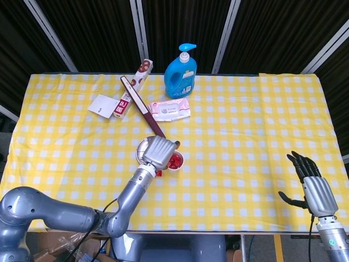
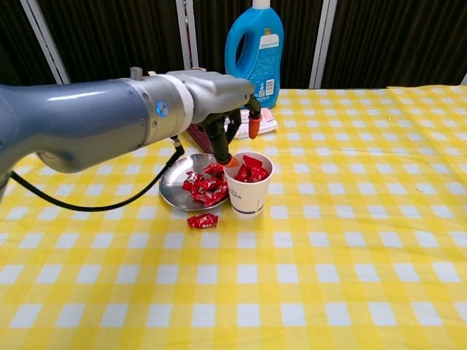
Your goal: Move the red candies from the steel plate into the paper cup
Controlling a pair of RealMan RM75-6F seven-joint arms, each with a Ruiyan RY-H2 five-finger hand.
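A white paper cup (image 2: 249,189) (image 1: 175,161) stands heaped with red candies (image 2: 250,169) just right of the steel plate (image 2: 175,186) (image 1: 142,147). More red candies (image 2: 206,187) lie on the plate, and one (image 2: 202,220) rests on the cloth in front of it. My left hand (image 2: 222,109) (image 1: 158,151) hovers over the plate's right side, fingers pointing down and apart, with nothing between them. At the table's near right corner my right hand (image 1: 312,184) is raised with fingers spread, holding nothing.
A blue detergent bottle (image 2: 255,45) stands behind the cup. A wipes pack (image 1: 169,109), a dark red flat stick (image 1: 140,105), a long box (image 1: 132,88) and a white card (image 1: 102,105) lie at the back left. The yellow checked cloth (image 2: 350,240) covers the table.
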